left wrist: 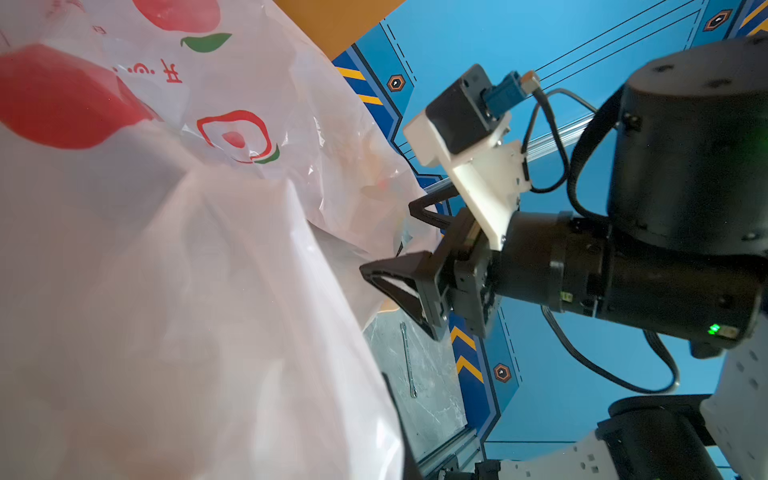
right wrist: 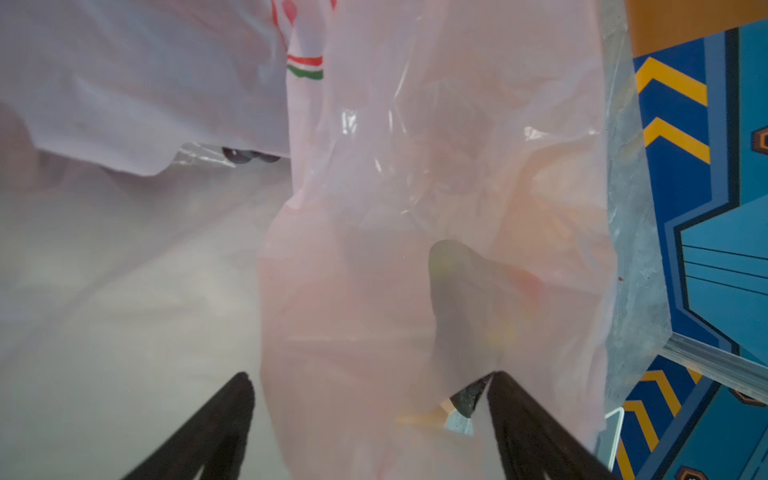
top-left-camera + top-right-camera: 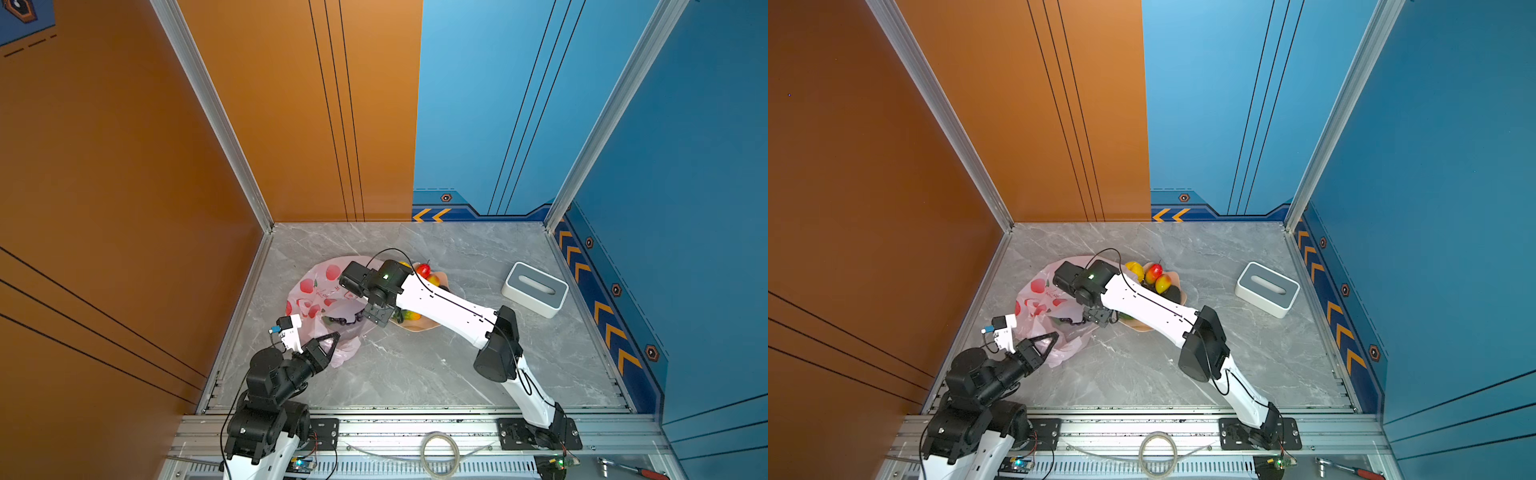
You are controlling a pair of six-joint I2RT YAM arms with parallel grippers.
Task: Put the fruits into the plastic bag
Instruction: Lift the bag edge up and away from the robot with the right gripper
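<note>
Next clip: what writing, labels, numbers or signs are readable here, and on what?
"开": red character on the plastic bag, left wrist view; marks beside it unreadable.
Bag's small red print, in a top view: too small to read.
On the blue wall: orange chevrons only, no words.

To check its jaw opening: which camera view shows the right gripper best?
Left wrist view: the right gripper appears whole, jaws apart beside the plastic bag. Right wrist shows only fingers; both top views, small from above.
</note>
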